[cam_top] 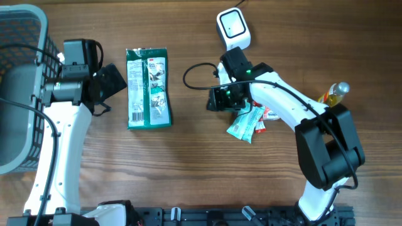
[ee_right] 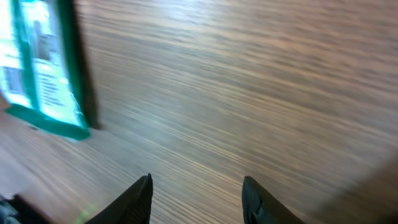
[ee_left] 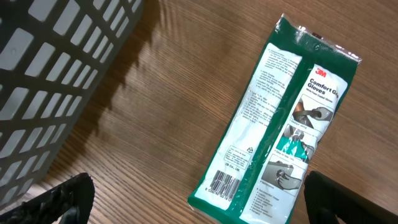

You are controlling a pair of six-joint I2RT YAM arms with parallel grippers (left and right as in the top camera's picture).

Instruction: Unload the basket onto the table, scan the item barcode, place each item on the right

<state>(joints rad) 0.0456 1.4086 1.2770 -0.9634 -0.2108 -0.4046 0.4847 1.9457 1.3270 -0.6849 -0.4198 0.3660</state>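
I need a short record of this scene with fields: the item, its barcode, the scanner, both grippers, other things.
item: green 3M glove package, flat on the table, held by nothing
code: barcode faces up, near one end of the package
scanner: white scanner, apart from the package
left: left gripper open, empty, beside the package
right: right gripper open, empty, over bare wood
other: grey basket; sachets; bottle

I'm getting the right wrist view smeared by blur, the green glove pack [ee_right: 43, 68] running off its left edge. Overhead, the right arm [cam_top: 282, 100] is covering part of the sachets [cam_top: 246, 125] and the bottle [cam_top: 338, 91].
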